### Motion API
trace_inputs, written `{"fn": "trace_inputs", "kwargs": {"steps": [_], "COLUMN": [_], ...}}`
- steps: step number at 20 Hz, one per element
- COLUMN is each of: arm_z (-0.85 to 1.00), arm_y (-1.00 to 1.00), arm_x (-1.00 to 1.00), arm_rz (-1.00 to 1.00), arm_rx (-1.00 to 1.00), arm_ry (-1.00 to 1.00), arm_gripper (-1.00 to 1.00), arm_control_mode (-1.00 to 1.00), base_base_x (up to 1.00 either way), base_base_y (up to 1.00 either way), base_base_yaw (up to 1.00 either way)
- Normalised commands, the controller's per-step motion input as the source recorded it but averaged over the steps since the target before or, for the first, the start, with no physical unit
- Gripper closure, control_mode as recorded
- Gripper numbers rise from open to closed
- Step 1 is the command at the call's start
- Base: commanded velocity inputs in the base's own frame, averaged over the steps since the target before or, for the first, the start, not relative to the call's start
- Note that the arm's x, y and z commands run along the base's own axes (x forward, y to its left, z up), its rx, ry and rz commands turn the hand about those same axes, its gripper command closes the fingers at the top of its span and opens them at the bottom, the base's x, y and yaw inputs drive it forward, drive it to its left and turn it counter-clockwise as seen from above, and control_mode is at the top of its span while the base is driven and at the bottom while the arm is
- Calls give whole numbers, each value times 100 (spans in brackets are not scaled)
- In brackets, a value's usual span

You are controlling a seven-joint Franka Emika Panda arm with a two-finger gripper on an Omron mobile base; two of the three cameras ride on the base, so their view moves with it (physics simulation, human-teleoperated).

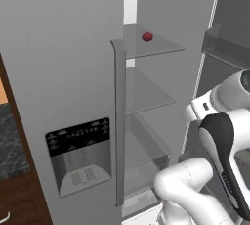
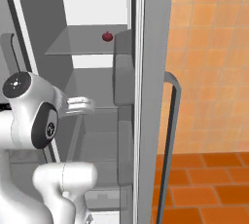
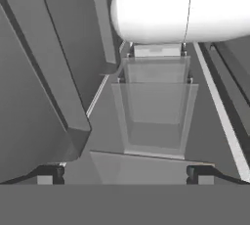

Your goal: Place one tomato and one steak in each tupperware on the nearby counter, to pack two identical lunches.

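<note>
A small red tomato (image 1: 147, 36) (image 2: 107, 36) lies on the top glass shelf (image 1: 161, 49) of the open grey fridge. My gripper (image 3: 124, 172) is open, its two dark fingertips (image 3: 49, 172) wide apart with nothing between them. It looks down into the fridge at stacked clear drawers (image 3: 154, 116), well below the tomato's shelf. A strip of the speckled counter (image 1: 9, 141) shows at the far left, over brown drawers (image 1: 22, 199). The steak and the tupperware are out of view.
The shut left fridge door carries a dispenser panel (image 1: 78, 155) and a long vertical handle (image 1: 118, 121). The open right door (image 2: 151, 96) with its curved handle (image 2: 172, 121) stands beside the arm. Orange tiled wall (image 2: 214, 47) and floor lie to the right.
</note>
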Motion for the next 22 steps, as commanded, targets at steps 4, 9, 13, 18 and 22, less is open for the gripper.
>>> {"fn": "trace_inputs", "kwargs": {"steps": [4,9,13,18,22], "arm_z": [92,94,41,27,13], "arm_y": [48,6,1,19,6], "arm_x": [13,16,25,82,100], "arm_rz": [-17,-8,0,0,-1], "arm_rx": [17,25,7,1,0], "arm_ry": [-21,-6,-9,4,8], "arm_gripper": [-100,-100,-100,-100,-100], "arm_control_mode": [-100,-100,-100,-100,-100], "base_base_x": [0,0,0,0,0], "base_base_y": [0,0,0,0,0], "base_base_yaw": [0,0,0,0,0]}}
